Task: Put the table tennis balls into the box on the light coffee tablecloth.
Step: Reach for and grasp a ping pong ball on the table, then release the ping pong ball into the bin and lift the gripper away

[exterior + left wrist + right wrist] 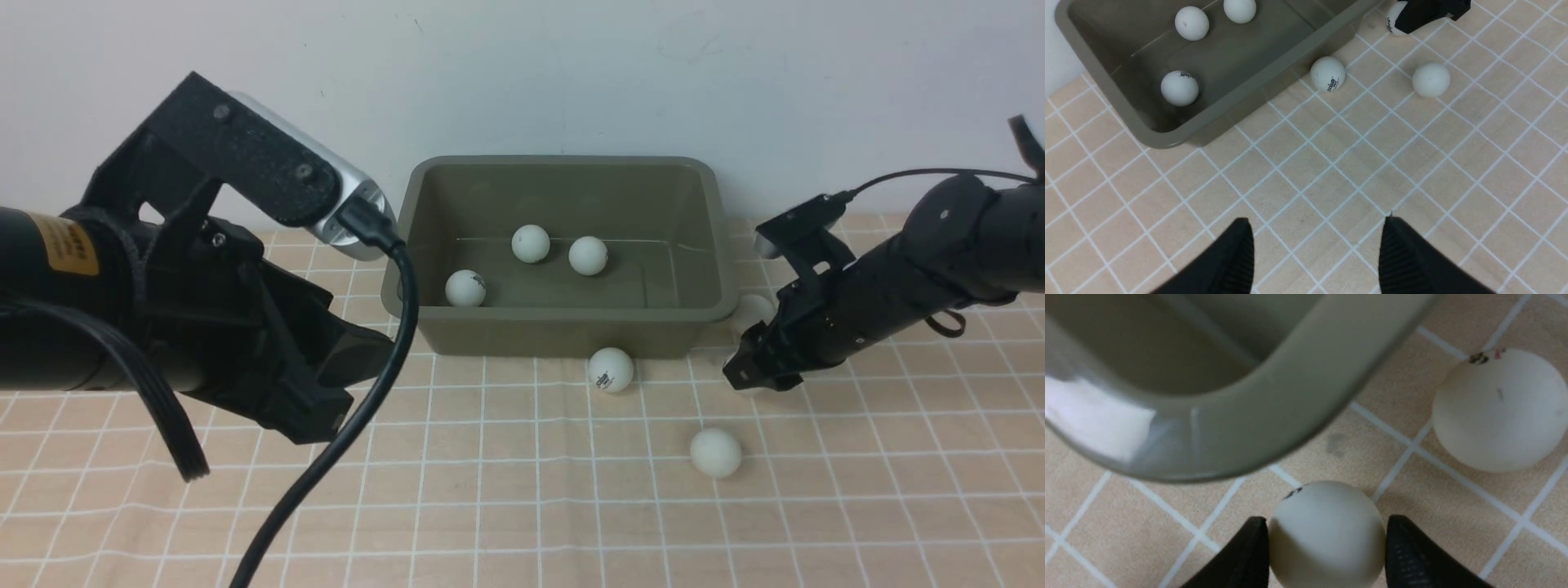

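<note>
Three table tennis balls (531,243) lie in the olive box (563,331); four more wait outside on the light coffee tablecloth (522,490). One loose ball (1327,543) sits by the box's right front corner. The right claw (1327,520) pinches it across its middle, likely so it won't squirt free. The left claw (1316,222) hangs half open and empty, well clear.

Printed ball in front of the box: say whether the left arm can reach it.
Probably yes: the left claw hangs open over bare tablecloth, nothing between it and the printed ball, though the box wall stands close.
</note>
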